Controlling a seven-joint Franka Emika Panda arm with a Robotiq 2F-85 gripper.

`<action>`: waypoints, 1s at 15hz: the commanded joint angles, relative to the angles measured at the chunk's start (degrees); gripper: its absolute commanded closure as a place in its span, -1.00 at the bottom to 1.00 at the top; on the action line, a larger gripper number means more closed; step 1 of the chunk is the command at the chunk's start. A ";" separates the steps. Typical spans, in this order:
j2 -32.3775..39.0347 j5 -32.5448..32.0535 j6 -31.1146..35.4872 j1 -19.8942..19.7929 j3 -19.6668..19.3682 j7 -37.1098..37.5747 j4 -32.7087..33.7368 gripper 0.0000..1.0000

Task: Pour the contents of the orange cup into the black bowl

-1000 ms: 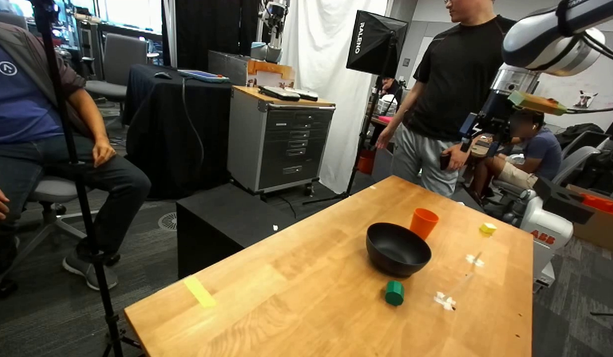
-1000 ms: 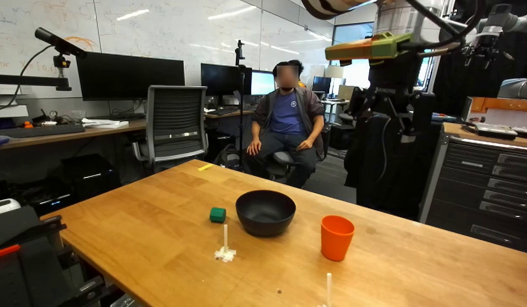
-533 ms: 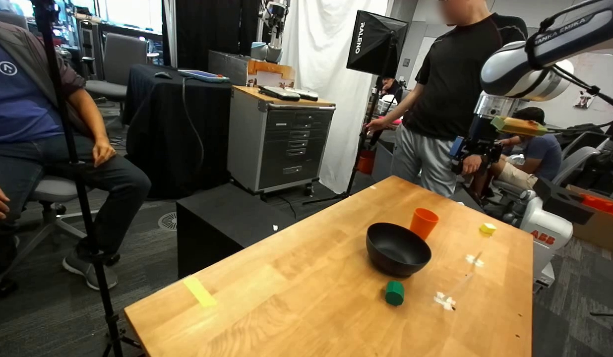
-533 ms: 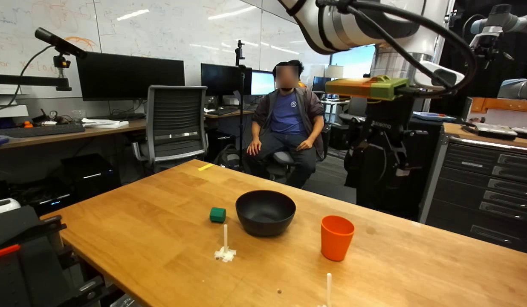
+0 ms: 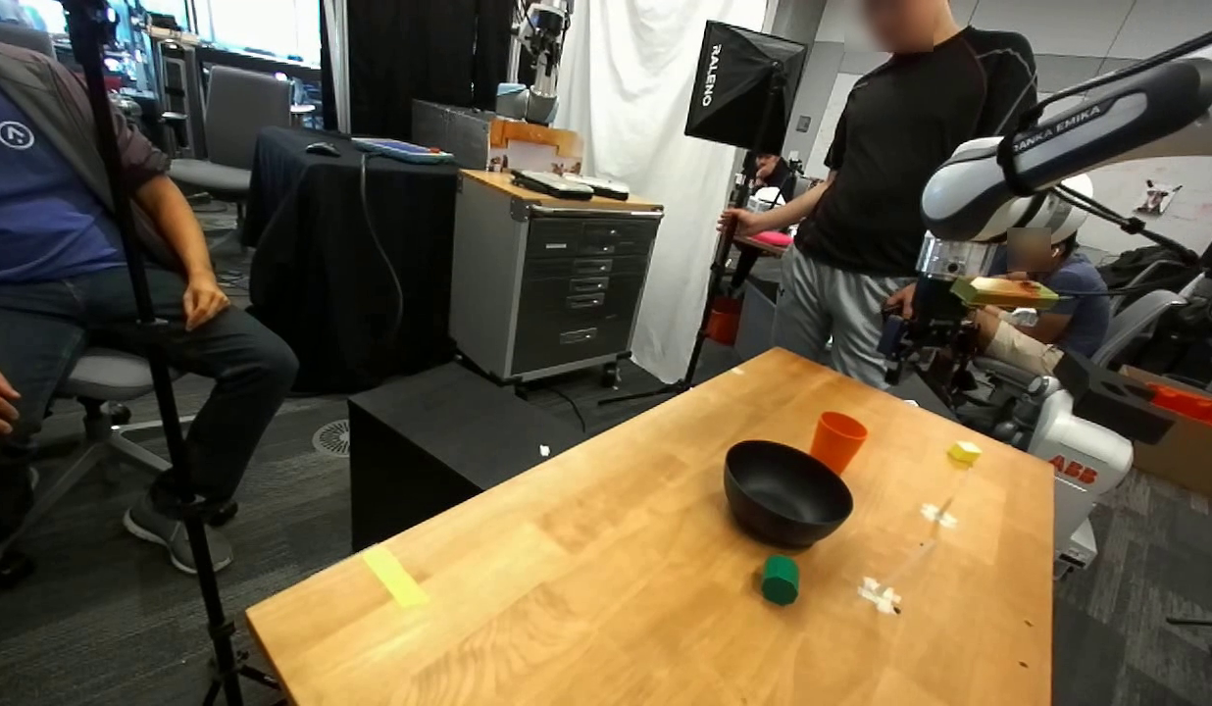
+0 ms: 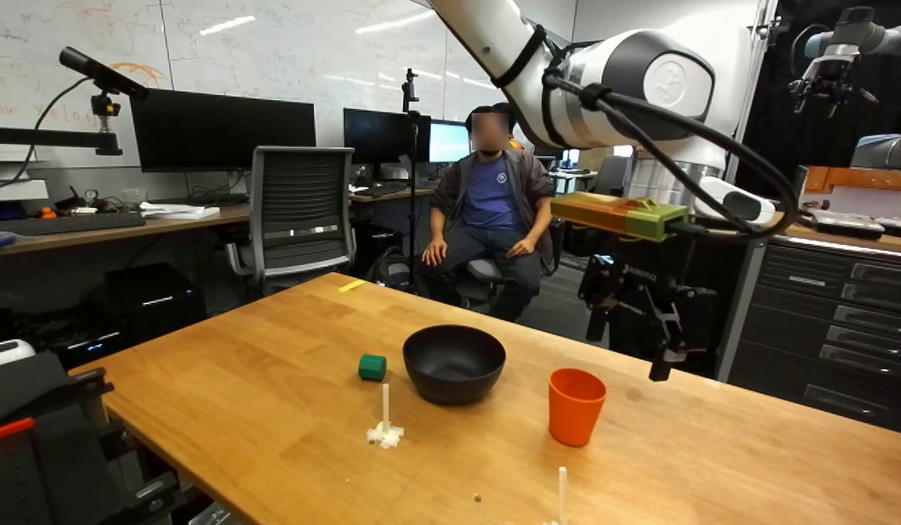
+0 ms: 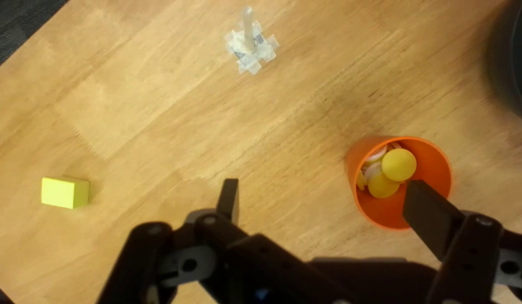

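The claw (image 6: 629, 350) is hanging above the table (image 6: 261, 364), its fingers (image 7: 430, 217) standing wide apart, gripping nothing, presumably to fit around the orange cup (image 6: 576, 412). That cup is standing upright on the table, nearer one finger, so the claw is likely needing a shift. Yellow and pale discs (image 7: 398, 165) are lying inside it. The black bowl (image 6: 454, 364) is sitting near but apart, perhaps keeping the pour short. In the wrist view a finger is hiding some of the cup, the frame is cutting off the bowl, and overlapping discs are defying a count.
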 commanded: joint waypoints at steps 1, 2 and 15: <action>2.89 -1.78 1.17 -1.08 1.60 -0.70 3.12 -1.00; 3.55 -1.64 1.33 -1.19 1.84 -0.86 3.63 -1.00; 11.52 -1.57 4.44 -0.97 3.39 -0.89 9.16 -1.00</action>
